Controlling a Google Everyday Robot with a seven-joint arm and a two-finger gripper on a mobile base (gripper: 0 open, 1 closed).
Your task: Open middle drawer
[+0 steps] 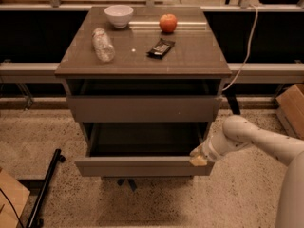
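The grey cabinet (199, 56) stands in the middle of the camera view. Its middle drawer (142, 166) is pulled out towards me, and its dark inside shows behind the front panel. The top drawer (142, 109) above it stands slightly out from the frame. My gripper (198, 158) is at the right end of the middle drawer's front panel, touching its top edge. The white arm reaches in from the lower right.
On the cabinet top lie a white bowl (118, 15), an apple (167, 23), a plastic bottle (103, 45) and a dark packet (161, 47). A cardboard box (292, 108) stands at the right. A black pole (45, 189) and cardboard (9, 198) lie at the lower left. A cable (244, 46) hangs at the right.
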